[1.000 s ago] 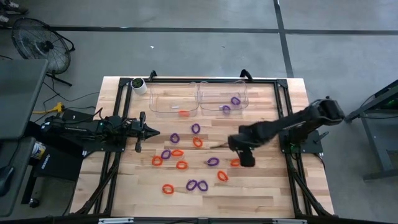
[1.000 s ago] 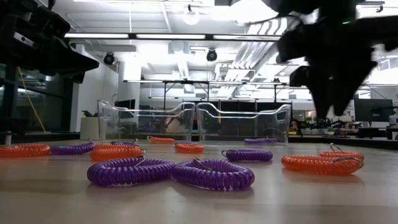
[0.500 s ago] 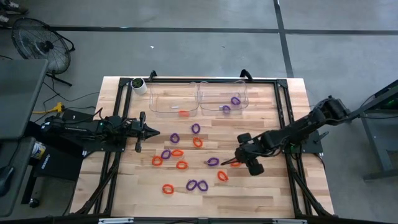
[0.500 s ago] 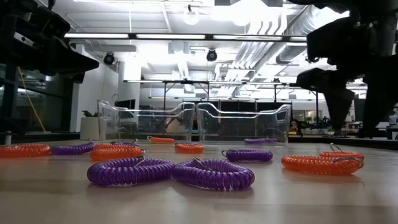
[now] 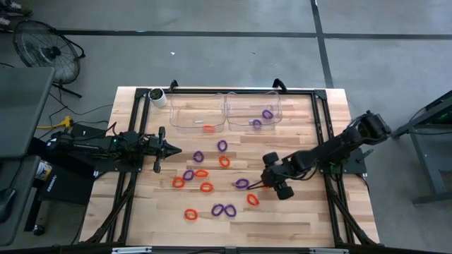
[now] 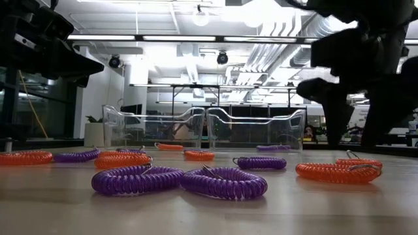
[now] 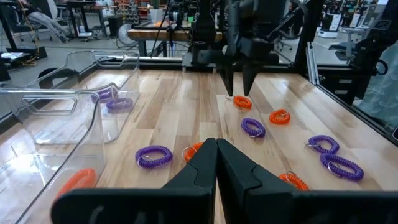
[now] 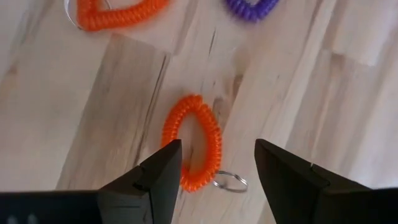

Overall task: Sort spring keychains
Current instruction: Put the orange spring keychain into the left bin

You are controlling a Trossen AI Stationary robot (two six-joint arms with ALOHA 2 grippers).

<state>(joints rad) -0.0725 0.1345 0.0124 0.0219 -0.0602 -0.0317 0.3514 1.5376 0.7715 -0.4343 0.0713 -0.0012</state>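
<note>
- Nearest the front edge of the pale wooden plank table (image 5: 296,219) lie an orange-red coiled spring keychain (image 5: 191,214) and, just right of it, a touching pair of purple coiled spring keychains (image 5: 224,210); each is a small oval loop of tight plastic coil.
- Bare planks run along the whole near edge and in the near right corner.
- One row farther, more orange-red and purple loops are scattered across the table's middle, none stacked, with narrow gaps between them.
- The right gripper (image 5: 266,183) hangs low over the right end of this scatter, its dark fingers (image 8: 152,174) spread wide to either side of an orange-red coiled loop with a small metal ring (image 8: 194,142), which lies flat on the wood, ungripped.
- The left gripper (image 5: 176,152) waits at the left side at mid depth, fingers pressed together and holding nothing.
- At the far edge two clear plastic bins stand side by side: the left bin (image 5: 198,118) holds one orange-red loop, the right bin (image 5: 253,110) two purple ones.
- A small white cup (image 5: 157,97) stands at the far left corner.
</note>
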